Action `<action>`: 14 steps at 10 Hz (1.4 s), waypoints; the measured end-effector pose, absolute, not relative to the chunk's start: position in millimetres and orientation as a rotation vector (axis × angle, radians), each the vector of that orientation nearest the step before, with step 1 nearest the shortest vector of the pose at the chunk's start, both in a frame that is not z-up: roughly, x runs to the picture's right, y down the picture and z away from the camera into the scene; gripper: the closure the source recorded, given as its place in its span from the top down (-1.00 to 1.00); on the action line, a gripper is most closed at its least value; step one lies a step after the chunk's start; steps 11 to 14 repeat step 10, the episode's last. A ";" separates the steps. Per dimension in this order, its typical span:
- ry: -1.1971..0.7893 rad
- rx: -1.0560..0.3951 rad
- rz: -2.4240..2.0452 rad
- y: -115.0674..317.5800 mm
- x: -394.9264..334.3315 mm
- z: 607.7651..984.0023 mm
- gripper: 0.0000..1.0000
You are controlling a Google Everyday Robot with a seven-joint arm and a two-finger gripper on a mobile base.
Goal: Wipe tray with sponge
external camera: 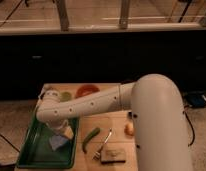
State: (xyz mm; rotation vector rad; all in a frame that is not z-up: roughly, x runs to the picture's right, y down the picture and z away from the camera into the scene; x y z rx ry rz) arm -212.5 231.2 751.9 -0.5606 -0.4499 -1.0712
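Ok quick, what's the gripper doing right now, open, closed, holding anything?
Gripper: down over the green tray, right at the blue sponge; closed, gripping the sponge.
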 end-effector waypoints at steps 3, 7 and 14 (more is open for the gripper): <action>-0.465 -0.559 -1.095 231.7 -222.6 754.1 -0.93; -0.478 -0.556 -1.130 228.7 -231.2 761.2 -0.93; -0.491 -0.558 -1.154 231.3 -234.5 761.7 -0.93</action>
